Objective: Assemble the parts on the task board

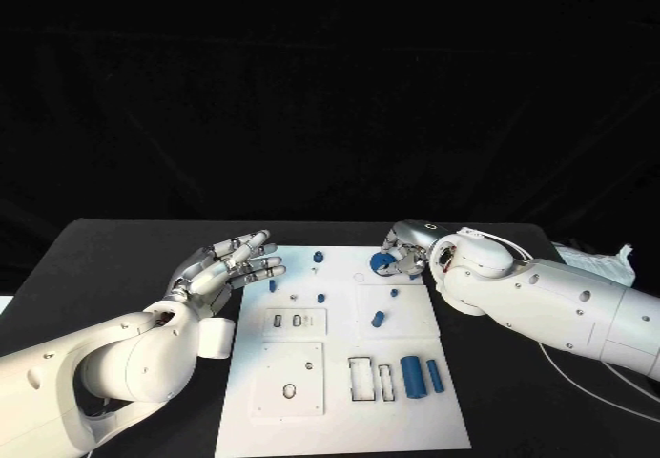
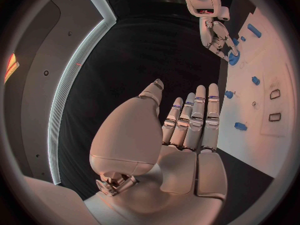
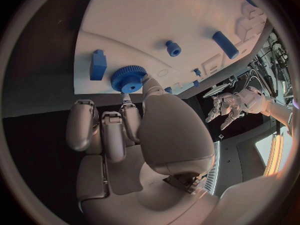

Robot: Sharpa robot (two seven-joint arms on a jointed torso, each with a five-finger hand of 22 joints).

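The white task board (image 1: 344,420) lies in the middle of the black table. My right hand (image 1: 402,256) hovers over the board's far right corner and pinches a blue gear (image 1: 383,264) between thumb and fingertips. That toothed gear (image 3: 128,78) sits just above the white board (image 3: 144,20), close to a blue block (image 3: 98,65). My left hand (image 1: 227,269) hovers at the board's far left edge, fingers straight and apart, holding nothing. The left wrist view shows the same open hand (image 2: 187,130), with the right hand (image 2: 214,32) and its gear (image 2: 232,59) beyond it.
Small blue pegs (image 1: 318,256) stand across the far half of the board. A blue cylinder (image 1: 411,378) and a blue bar (image 1: 435,376) lie at the near right beside rectangular slots (image 1: 360,378). Cables (image 1: 598,260) lie on the table in front of the right arm.
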